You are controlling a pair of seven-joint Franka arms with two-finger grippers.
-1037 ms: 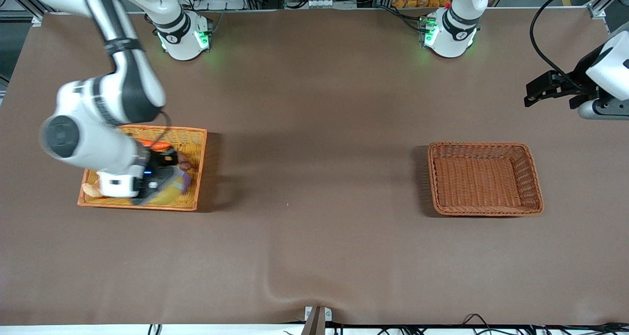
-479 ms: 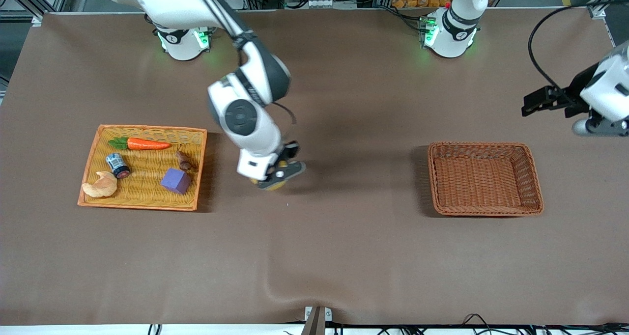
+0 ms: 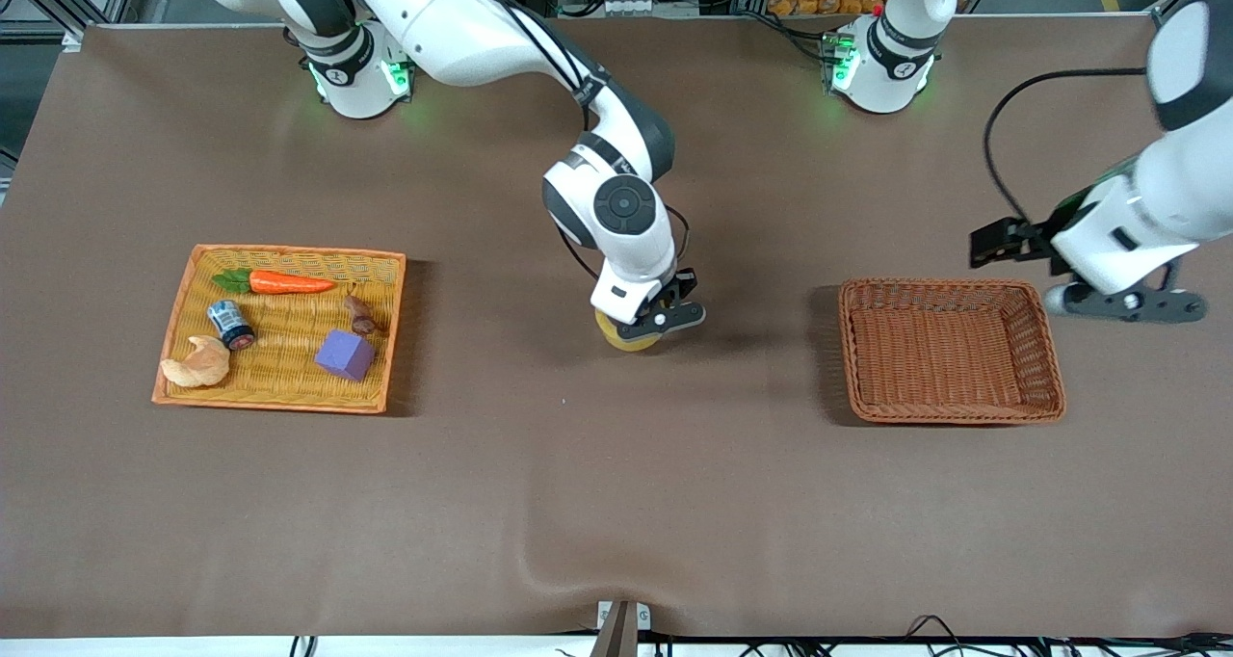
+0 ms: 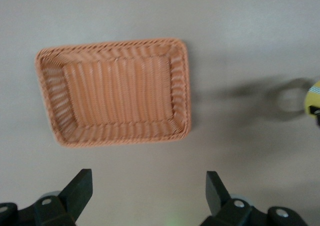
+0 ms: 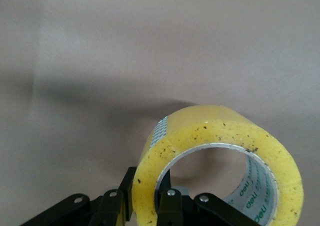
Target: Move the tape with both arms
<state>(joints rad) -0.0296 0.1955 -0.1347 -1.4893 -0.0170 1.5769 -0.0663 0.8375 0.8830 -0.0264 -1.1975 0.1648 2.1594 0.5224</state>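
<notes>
— What's on the brown table [image 3: 616,484] at the moment?

— Two wicker trays. The one toward the left arm's end, the brown basket [image 3: 952,351], has nothing in it. The orange tray [image 3: 279,328] toward the right arm's end holds a carrot [image 3: 279,281], a purple cube [image 3: 344,354], a croissant [image 3: 197,365], a small blue-labelled can [image 3: 231,324] and a little brown piece I can't make out.

— And the arms?

— The right arm reaches out over the middle of the table, between the trays. Its right end effector [image 3: 659,321] is clenched on the wall of the tape [image 3: 626,335], one finger inside the ring, one outside.

— Is the tape on the table?

— Low over it; whether it touches, I can't tell.

— The other arm?

— The left end effector [image 4: 147,198] hangs over the table just beside the brown basket, fingers spread wide, holding nothing.
</notes>
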